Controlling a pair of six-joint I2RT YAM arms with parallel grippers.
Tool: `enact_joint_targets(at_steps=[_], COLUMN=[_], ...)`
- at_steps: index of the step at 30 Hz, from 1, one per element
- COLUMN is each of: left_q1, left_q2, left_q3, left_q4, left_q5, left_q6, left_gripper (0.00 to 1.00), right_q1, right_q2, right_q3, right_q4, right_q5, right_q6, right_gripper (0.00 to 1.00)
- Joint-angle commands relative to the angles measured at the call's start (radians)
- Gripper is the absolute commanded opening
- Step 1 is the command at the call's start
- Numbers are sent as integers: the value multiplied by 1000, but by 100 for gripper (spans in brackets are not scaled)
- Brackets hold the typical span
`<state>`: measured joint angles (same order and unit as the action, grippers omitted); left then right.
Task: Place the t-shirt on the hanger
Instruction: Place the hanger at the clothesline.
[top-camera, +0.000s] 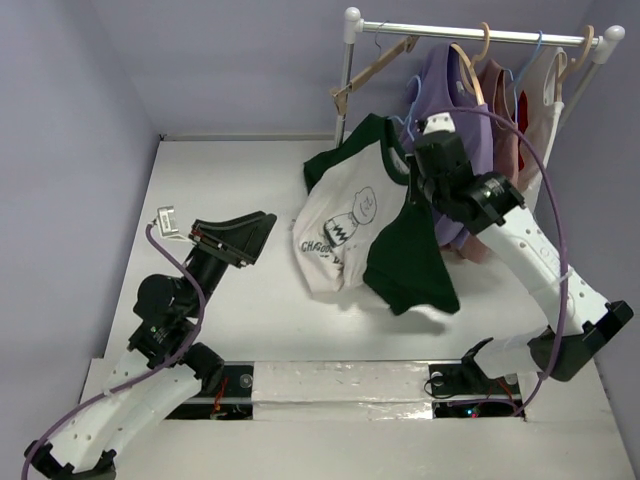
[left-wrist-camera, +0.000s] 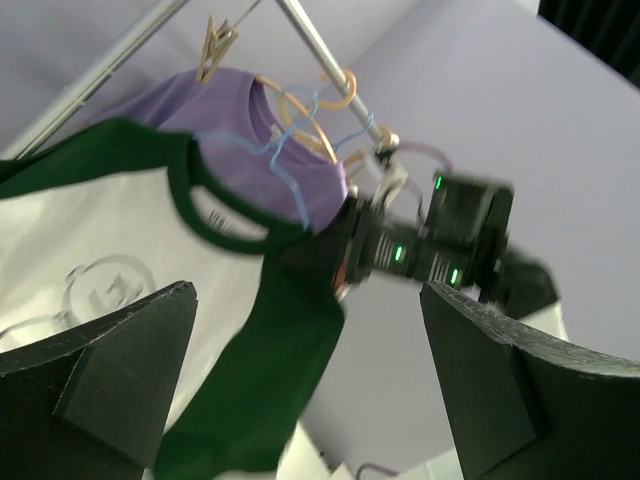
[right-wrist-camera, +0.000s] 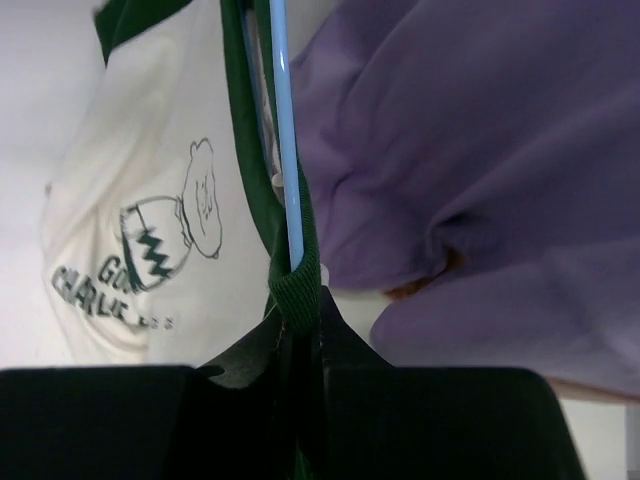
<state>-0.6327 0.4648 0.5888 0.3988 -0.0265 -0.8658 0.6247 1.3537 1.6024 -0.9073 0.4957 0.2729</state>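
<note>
At left, high over table (top-camera: 262, 325): left gripper (top-camera: 255, 238), released, jaws wide, empty. Centre: t-shirt (top-camera: 345, 225) hanging clear of table, long axis diagonal, collar up-right toward rack rail (top-camera: 470, 33), hem down-left. Cream front, black cartoon print, dark green sleeve drooping. Right gripper (right-wrist-camera: 300, 335) clenched on collar, touching hanger (right-wrist-camera: 285, 130) wire. Close behind: lavender t-shirt (top-camera: 450, 100), wooden hanger (top-camera: 375, 70).

rack (top-camera: 470, 33): back right | hanging: purple tee (top-camera: 442, 82), pink top (top-camera: 497, 98), white top (top-camera: 540, 85) | wooden hanger (top-camera: 378, 66): bare, tilted
</note>
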Motion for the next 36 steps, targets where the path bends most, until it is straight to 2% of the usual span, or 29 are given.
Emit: enact_joint_targets(at_steps=[1, 8, 14, 21, 27, 36], left_q1=[4, 4, 4, 4, 4, 4], left_q2=[-40, -92, -112, -104, -92, -98], left_q3=[-18, -3, -10, -20, -27, -20], left_q4=[-58, -147, -192, -198, -199, -232], left_q5=[56, 36, 37, 7, 4, -9], left_q6=[62, 143, 175, 200, 202, 211], left_gripper=[93, 94, 94, 94, 94, 94], right_q1=[-57, -105, -114, -123, -157, -177], right_q2=[40, 156, 208, 197, 315, 329], right_q3=[152, 436, 556, 550, 627, 510], right_q4=[15, 1, -15, 30, 30, 110], right_q5=[78, 121, 144, 153, 110, 86], right_q6=[-67, -136, -153, -196, -244, -236], right_gripper=[0, 0, 0, 0, 0, 0])
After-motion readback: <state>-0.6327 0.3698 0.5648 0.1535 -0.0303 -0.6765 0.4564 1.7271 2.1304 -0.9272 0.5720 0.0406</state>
